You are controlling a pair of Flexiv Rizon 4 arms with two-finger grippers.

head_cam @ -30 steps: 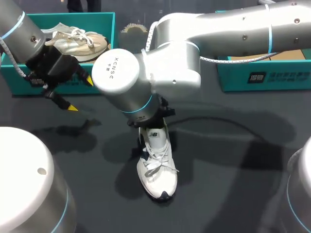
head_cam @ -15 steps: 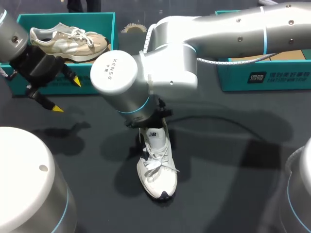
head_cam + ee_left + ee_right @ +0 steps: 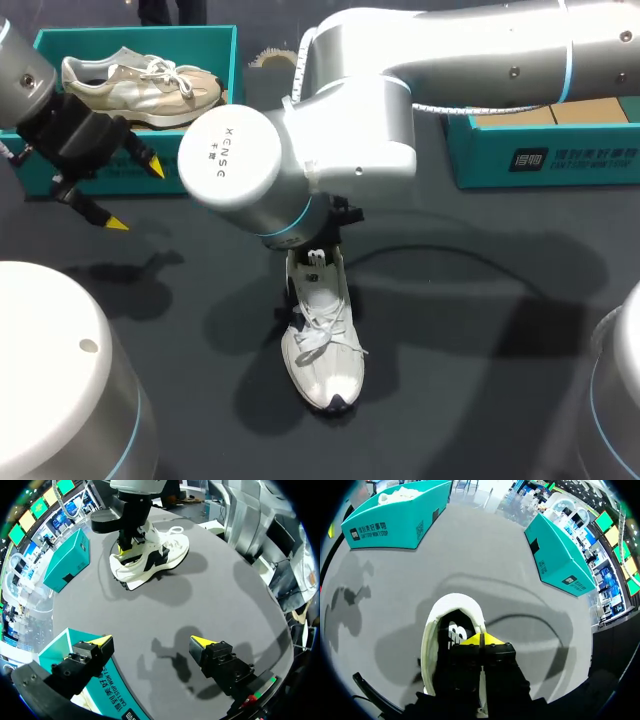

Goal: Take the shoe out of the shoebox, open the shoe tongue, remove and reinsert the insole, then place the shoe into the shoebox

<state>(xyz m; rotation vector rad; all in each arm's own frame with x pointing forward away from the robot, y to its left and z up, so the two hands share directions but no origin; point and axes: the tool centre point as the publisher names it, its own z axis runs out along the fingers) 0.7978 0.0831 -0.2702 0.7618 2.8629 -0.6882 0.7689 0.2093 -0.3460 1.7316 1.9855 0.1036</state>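
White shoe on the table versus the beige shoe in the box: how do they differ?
The white shoe stands on the dark table; the beige shoe sits in the teal shoebox. The right gripper pinches the white shoe's insole at the heel opening; nothing touches the beige shoe. The white shoe's toe points toward the robot; the beige shoe lies crosswise. Both are laced sneakers.

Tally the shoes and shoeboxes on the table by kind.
Shoes: 2 (white shoe on the table, beige shoe in the left shoebox)
Shoeboxes: 2 (left shoebox, right shoebox, both teal)
Total: 4
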